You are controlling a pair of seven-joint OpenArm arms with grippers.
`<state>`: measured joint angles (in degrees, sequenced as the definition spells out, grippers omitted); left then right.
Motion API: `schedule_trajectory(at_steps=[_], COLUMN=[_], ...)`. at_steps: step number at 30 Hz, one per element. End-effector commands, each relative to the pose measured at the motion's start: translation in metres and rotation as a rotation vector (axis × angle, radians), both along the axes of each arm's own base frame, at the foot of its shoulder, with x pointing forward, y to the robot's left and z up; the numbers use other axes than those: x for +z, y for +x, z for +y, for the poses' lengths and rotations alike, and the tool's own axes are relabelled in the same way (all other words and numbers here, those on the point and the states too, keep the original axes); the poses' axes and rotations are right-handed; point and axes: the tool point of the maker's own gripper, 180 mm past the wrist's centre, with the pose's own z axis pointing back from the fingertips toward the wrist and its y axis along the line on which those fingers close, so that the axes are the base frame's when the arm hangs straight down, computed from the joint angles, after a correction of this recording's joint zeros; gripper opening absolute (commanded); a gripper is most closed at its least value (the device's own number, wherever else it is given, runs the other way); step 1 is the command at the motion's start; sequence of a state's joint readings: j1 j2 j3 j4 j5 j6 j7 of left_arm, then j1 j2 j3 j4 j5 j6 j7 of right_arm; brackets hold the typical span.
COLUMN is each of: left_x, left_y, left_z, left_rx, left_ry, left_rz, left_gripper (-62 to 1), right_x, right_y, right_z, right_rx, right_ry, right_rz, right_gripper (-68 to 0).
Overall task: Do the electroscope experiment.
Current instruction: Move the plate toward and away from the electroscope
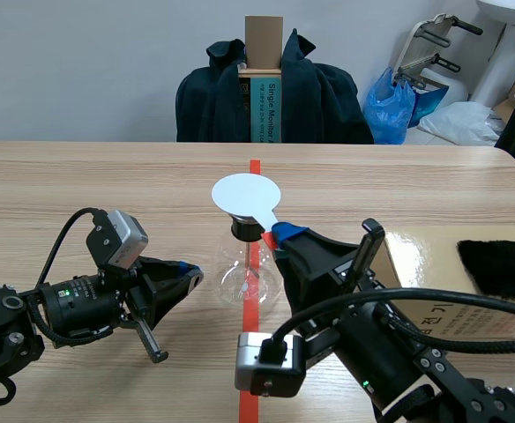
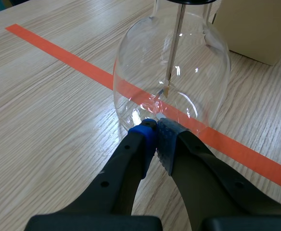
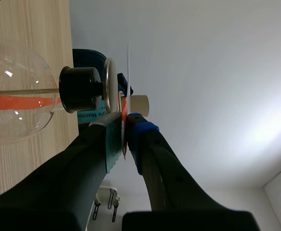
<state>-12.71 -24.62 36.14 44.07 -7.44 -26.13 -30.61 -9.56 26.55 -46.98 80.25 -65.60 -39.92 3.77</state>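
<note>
A clear glass electroscope flask stands on the red tape line, with a black stopper and a thin rod hanging inside. A white disc lies flat just over the stopper. My right gripper is shut on the disc's narrow tab. In the right wrist view the white disc shows edge-on beside the metal plate on the stopper, pinched in my right gripper. My left gripper is shut on nothing, its tips above the table just left of the flask.
A tan cardboard box with a black fur cloth on it lies at the right, behind my right arm. Across the table stands a chair with a dark jacket and a carton. A blue bag sits beyond.
</note>
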Motion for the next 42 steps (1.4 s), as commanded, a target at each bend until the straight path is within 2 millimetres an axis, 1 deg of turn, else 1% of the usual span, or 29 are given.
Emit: schedule_trajectory(at_steps=[1, 6, 17, 24, 32, 36, 42], left_x=[0.013, 0.013, 0.013, 0.013, 0.013, 0.013, 0.013], left_y=[0.006, 0.006, 0.006, 0.006, 0.006, 0.006, 0.006], left_z=[-0.005, -0.005, -0.005, -0.005, -0.005, -0.005, -0.005], left_rx=[-0.003, -0.003, -0.003, -0.003, -0.003, -0.003, -0.003], left_ry=[-0.030, -0.030, -0.030, -0.030, -0.030, -0.030, -0.030], left_rz=[-0.035, -0.035, -0.035, -0.035, -0.035, -0.035, -0.035], left_gripper=[-58.2, -58.2, -58.2, -58.2, -58.2, -58.2, -58.1], right_x=[0.010, 0.010, 0.012, 0.012, 0.011, 0.011, 0.011], right_y=[0.006, 0.011, 0.033, 0.037, 0.036, 0.032, 0.021], right_z=[-0.004, -0.012, -0.045, -0.056, -0.056, -0.048, -0.029], right_rx=[-0.010, -0.059, -0.251, -0.318, -0.299, -0.249, -0.130], right_ry=[0.005, 0.008, 0.009, 0.012, -0.005, -0.015, -0.030], right_rz=[-0.040, -0.035, -0.040, -0.034, -0.039, -0.047, -0.062], right_gripper=[-66.9, -66.9, -66.9, -66.9, -66.9, -66.9, -66.9])
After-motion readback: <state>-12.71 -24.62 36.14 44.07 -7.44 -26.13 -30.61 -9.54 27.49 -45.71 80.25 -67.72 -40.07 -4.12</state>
